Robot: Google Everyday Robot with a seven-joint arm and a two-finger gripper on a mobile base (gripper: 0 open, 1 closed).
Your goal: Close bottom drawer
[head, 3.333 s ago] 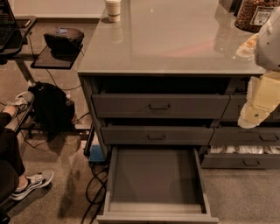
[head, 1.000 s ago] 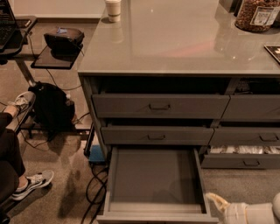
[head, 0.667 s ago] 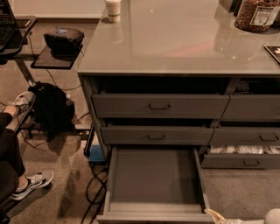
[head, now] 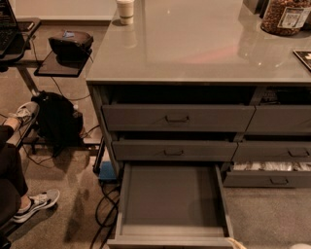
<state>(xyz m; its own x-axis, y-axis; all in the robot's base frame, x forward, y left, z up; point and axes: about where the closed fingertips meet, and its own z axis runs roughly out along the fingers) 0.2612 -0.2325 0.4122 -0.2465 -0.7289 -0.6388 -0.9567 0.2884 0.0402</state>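
The bottom drawer is pulled far out of the grey cabinet, low in the middle of the camera view. Its bare grey tray is empty, and its front edge lies along the bottom of the picture. The pull handle is hidden. Only a pale tip of my gripper shows at the very bottom edge, just right of the drawer's front right corner. The rest of the arm is out of view.
Above it are two wide grey drawers, slightly ajar. A drawer with white packets is open on the right. A cup and jar stand on the counter. A black bag, cables and a person's shoe lie on the floor at the left.
My arm has dropped from beside the cabinet's upper right to the floor at lower right, then slid down out of view. The bottom drawer has not moved.
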